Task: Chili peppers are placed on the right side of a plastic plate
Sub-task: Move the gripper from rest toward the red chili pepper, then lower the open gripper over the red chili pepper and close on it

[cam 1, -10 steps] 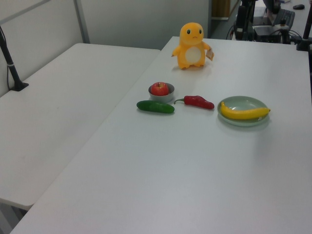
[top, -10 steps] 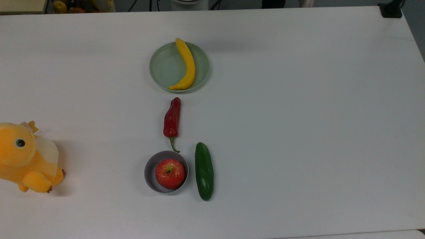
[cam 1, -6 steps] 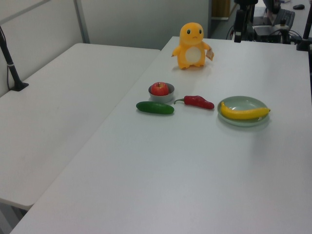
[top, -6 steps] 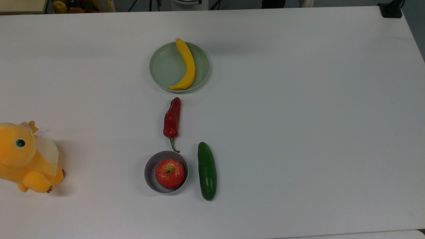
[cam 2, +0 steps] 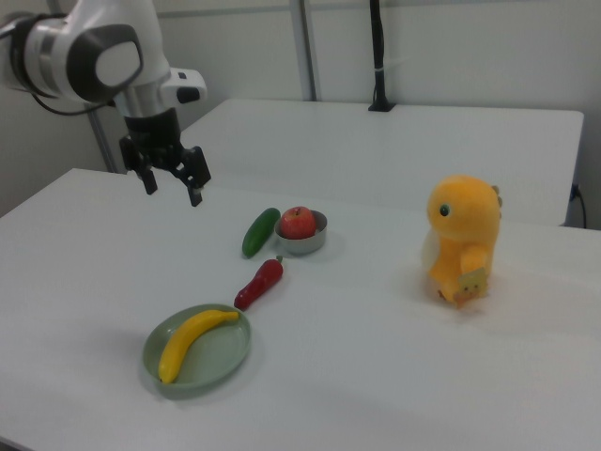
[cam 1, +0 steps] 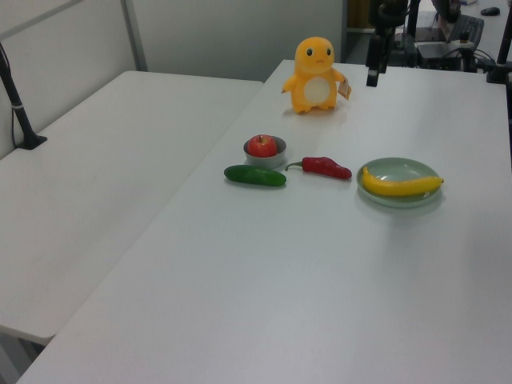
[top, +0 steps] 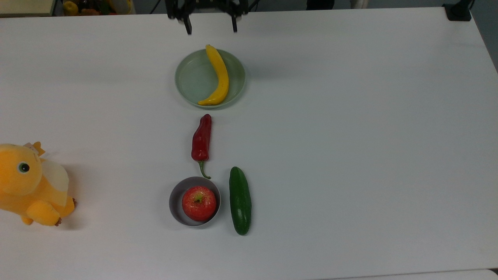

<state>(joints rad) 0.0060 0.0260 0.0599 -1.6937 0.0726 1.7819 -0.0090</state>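
Dark-red chili (top: 202, 139) lies on the table between plate (top: 190, 77) and bowl (top: 176, 198), untouched; the gripper (top: 210, 28) hovers beyond the plate, fingers spread wide, likely ready to grasp.

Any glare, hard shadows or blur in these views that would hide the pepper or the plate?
Top view: even light, soft shadows, chili pepper and plastic plate crisp. Left view: both clear, small. Right view: soft shadow under the plate; pincer sharp and open.
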